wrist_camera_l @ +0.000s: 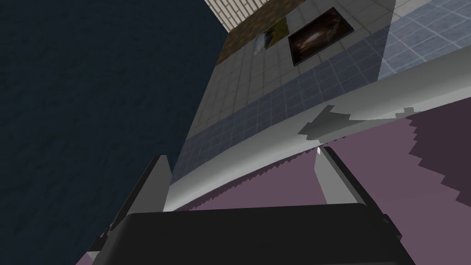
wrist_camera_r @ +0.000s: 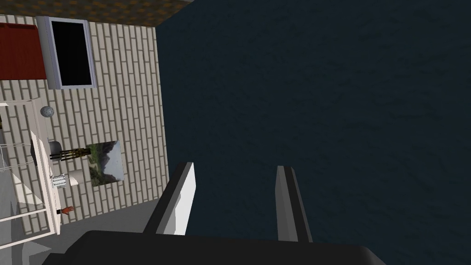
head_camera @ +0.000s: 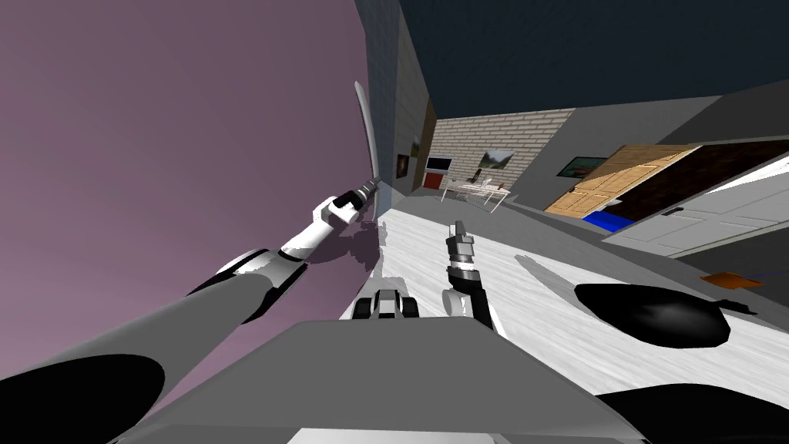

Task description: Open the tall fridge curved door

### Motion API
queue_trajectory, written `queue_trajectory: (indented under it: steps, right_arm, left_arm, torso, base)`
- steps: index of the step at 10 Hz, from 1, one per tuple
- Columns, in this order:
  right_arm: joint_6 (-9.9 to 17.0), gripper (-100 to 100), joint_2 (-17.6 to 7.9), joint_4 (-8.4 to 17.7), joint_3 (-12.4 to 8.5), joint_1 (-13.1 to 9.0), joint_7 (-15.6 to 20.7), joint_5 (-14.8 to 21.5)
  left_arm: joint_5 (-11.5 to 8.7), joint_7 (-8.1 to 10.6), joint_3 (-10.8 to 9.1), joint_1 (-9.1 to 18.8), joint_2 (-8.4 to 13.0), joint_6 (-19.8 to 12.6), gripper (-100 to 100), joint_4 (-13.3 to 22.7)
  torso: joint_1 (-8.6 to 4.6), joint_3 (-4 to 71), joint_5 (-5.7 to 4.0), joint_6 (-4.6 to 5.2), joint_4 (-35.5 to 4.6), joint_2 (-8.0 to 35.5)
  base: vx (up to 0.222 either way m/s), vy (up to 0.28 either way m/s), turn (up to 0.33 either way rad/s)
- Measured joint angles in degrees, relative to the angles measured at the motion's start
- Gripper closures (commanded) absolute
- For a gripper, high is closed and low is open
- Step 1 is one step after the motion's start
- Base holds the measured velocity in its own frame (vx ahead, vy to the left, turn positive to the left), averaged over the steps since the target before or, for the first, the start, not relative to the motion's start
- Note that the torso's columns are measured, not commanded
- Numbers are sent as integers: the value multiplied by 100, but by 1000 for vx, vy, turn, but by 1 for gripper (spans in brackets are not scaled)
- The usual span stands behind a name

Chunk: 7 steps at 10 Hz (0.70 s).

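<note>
Mauve and broad, the fridge door [head_camera: 154, 139] looks heavy and stiff, best pulled by its slim grey handle [head_camera: 369, 131], which the left gripper [wrist_camera_l: 239, 154] straddles unclenched.

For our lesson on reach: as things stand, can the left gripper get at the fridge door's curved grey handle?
Probably yes. The left gripper is open, its fingers straddling the curved grey handle on the mauve fridge door, and nothing stands between them.
</note>
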<state>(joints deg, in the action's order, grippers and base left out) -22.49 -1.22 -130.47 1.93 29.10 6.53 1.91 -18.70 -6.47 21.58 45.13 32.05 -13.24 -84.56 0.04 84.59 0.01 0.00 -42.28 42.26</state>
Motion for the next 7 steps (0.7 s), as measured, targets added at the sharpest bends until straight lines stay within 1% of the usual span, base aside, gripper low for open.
queue_trajectory:
  steps: [2, 3, 5, 6, 7]
  right_arm:
    - [0, 0, 0, 0, 0, 0, 0, 0]
    - [0, 0, 0, 0, 0, 0, 0, 0]
    - [0, 0, 0, 0, 0, 0, 0, 0]
    - [0, 0, 0, 0, 0, 0, 0, 0]
    - [0, 0, 0, 0, 0, 0, 0, 0]
  left_arm:
    - [-60, 16, 67, 325, 135, -206, -100, 211]
    - [-50, 15, 92, 475, 185, -366, -100, 329]
    - [-122, 28, 155, 745, 329, -557, -100, 487]
    - [-159, 31, 210, 952, 395, -669, -100, 663]
    - [-157, 38, 245, 1083, 441, -796, -100, 763]
  torso:
    - [-4, -2, -1, 0, -1, 3]
    - [-6, -2, -1, 1, -1, 3]
    - [-5, -3, -1, 0, -2, 5]
    - [-5, -1, -2, 1, -1, 2]
    - [-2, 4, -1, 0, -3, -5]
  base:
    - [18, 23, -97]
    - [14, 19, -65]
    - [16, 19, -114]
    - [18, 24, -99]
    - [0, 20, -75]
